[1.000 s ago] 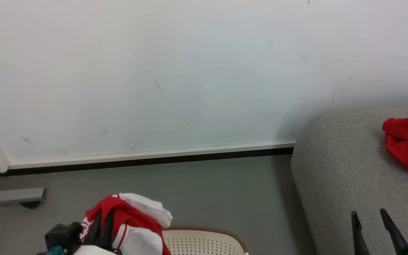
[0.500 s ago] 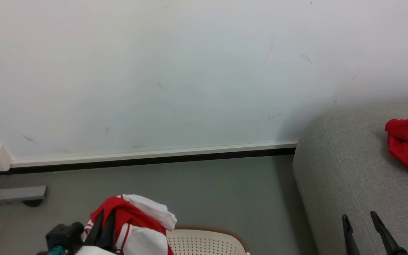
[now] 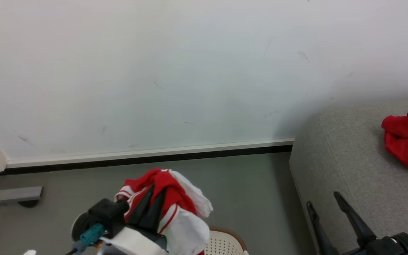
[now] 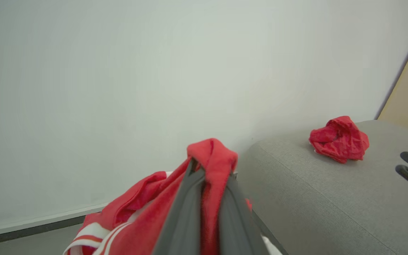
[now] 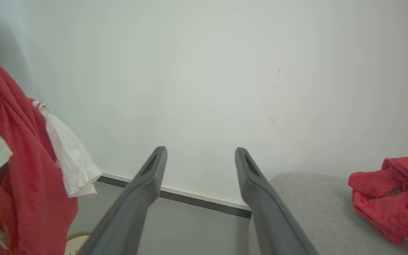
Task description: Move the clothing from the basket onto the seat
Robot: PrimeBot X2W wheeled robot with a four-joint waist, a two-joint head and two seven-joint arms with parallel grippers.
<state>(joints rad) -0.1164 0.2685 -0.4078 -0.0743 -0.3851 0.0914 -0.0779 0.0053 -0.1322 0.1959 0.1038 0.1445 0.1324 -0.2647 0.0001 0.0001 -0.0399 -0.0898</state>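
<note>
The left gripper [image 3: 156, 196], jaws pinching a red-and-white garment [image 3: 168, 184], is holding it above the perforated cream basket [image 3: 225, 242] on the grey floor [image 3: 232, 184]. The right gripper [image 3: 322, 199], jaws spread, is hovering at the left edge of the fabric seat [image 3: 352, 170]. 1 crumpled red garment [image 3: 406, 141] is lying near its wall-side edge.

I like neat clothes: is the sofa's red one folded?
No, crumpled: the red garment lies bunched in a lump on the sofa.
</note>
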